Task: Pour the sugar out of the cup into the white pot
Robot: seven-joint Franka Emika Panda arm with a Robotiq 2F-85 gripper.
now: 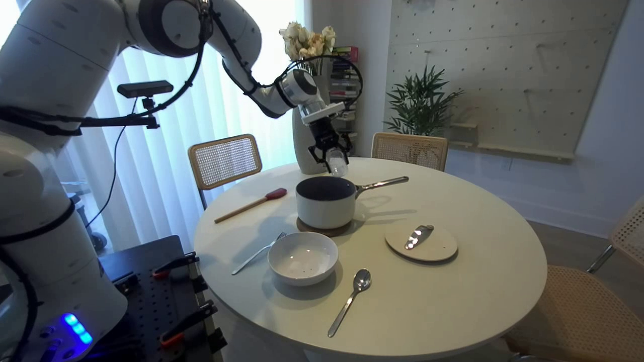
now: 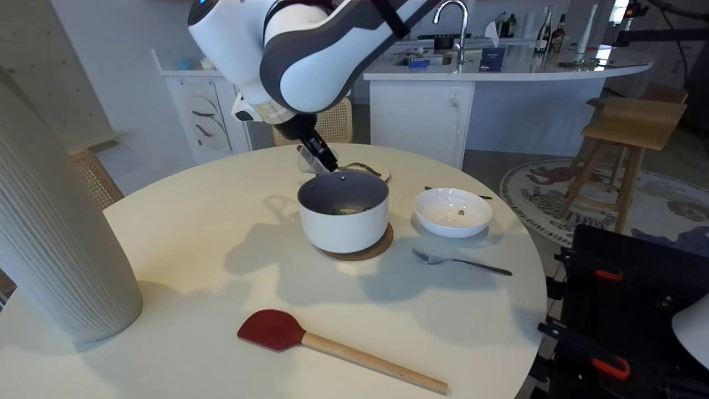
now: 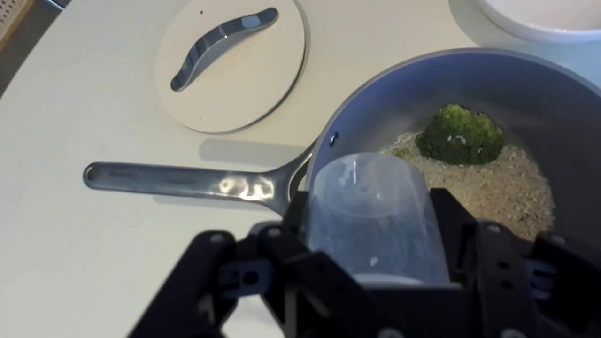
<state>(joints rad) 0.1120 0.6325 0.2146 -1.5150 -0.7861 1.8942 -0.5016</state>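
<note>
- As the wrist view shows, the gripper [image 3: 371, 206] clasps the translucent cup [image 3: 375, 230], a black finger [image 3: 448, 209] against each side of its wall.
- The cup sits between the fingers, one end reaching past the fingertips, the other set back toward the palm; which end is its mouth, I cannot tell.
- Tilted together, gripper and cup hang near the rim of the white pot [image 2: 343, 233], close to where its metal handle [image 3: 188, 180] joins; whether the cup touches the rim, I cannot tell.
- In the pot, a broccoli floret [image 3: 460, 138] sits on pale grains [image 3: 507, 192].
- The pot stands on a round brown trivet [image 2: 378, 246] on the table [image 1: 478, 301].
- Near the pot in both exterior views is the white bowl [image 1: 302, 278], with a fork [image 2: 458, 262] beside it.
- The lid [image 3: 235, 103] lies flat near the pot's handle.
- Well apart from the gripper lie a spoon [image 1: 347, 306] and a spatula [image 2: 343, 352].
</note>
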